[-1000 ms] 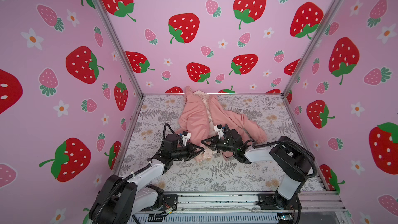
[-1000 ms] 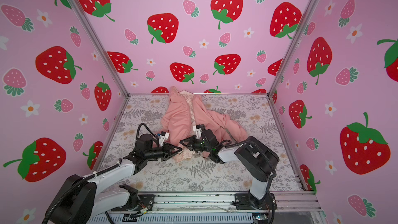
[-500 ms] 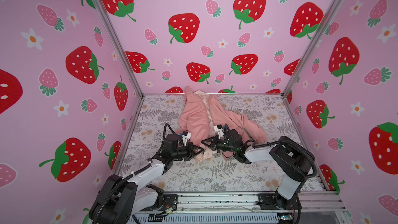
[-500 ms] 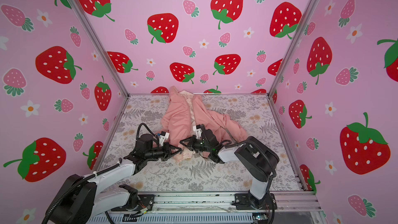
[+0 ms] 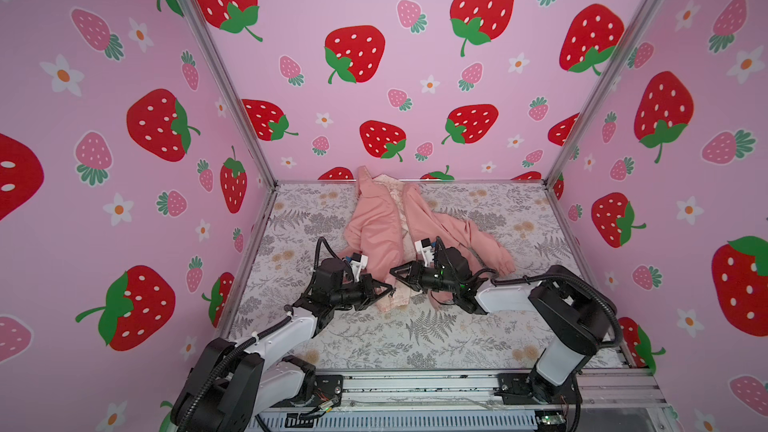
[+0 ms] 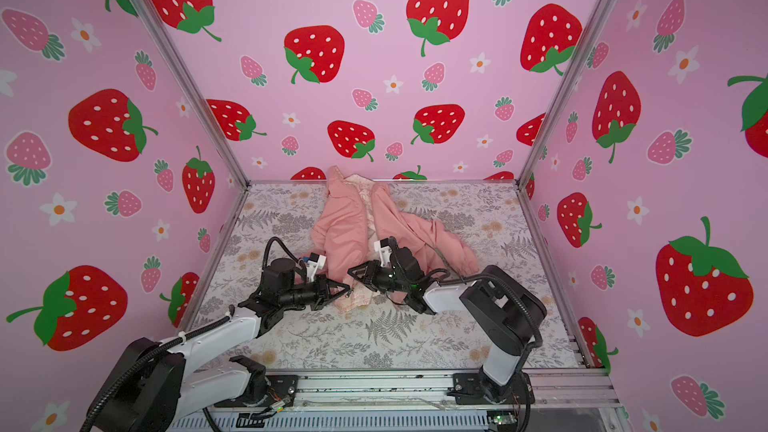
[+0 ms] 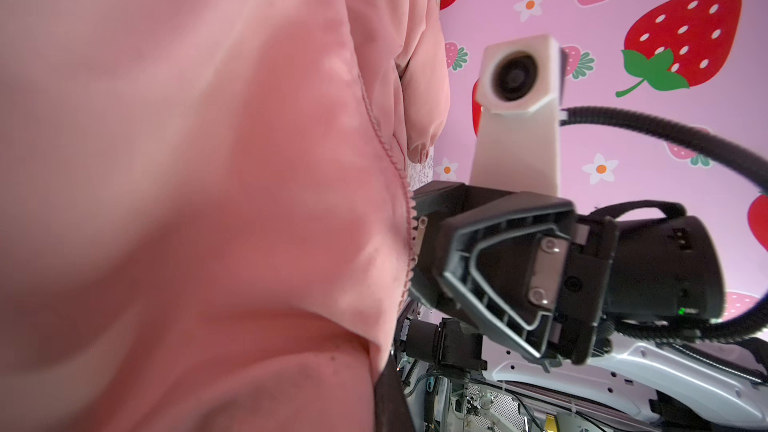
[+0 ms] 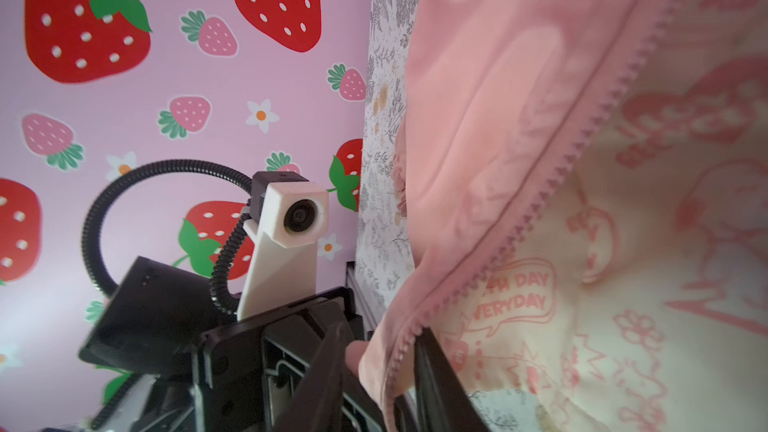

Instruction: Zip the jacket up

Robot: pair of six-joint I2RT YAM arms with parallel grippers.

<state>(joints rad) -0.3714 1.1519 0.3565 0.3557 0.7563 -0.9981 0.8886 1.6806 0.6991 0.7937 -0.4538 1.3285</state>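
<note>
Left arm: We see the left arm point(image 5: 291, 326) reach in low over the flowered counter point(image 5: 415, 338) to the near hem of the jacket.
Left jaws: Closed. Pink cloth fills the left wrist view, and as far as we can tell a fold of the hem is pinched in them.
Jacket: The jacket point(image 5: 382, 238) lies on its back in the middle of the counter in both top views. Its hood point(image 5: 374, 178) is against the back wall and its hem is toward the arms.
Front: Open from collar to hem, with the cream printed lining point(image 8: 665, 243) showing between the two pink halves.
Zipper: A row of teeth point(image 8: 582, 139) runs bare along one edge in the right wrist view. We cannot find the slider in any view.
Right jaws: Parted partway at the hem, just across from the left jaws, with the toothed bottom corner lying between them. We cannot tell whether they press on it.
Right arm: The right arm point(image 5: 507, 301) comes in from the right, lying over part of the jacket.
Sleeve: One sleeve point(image 5: 486, 243) trails off to the right, past the right arm.
Done so far: By our reading, only the set-up, with both arms at the bottom of the opening.
Left to do: Nearly everything. The two bottom ends must be joined, the slider seated, and the zipper drawn up to the collar.
</note>
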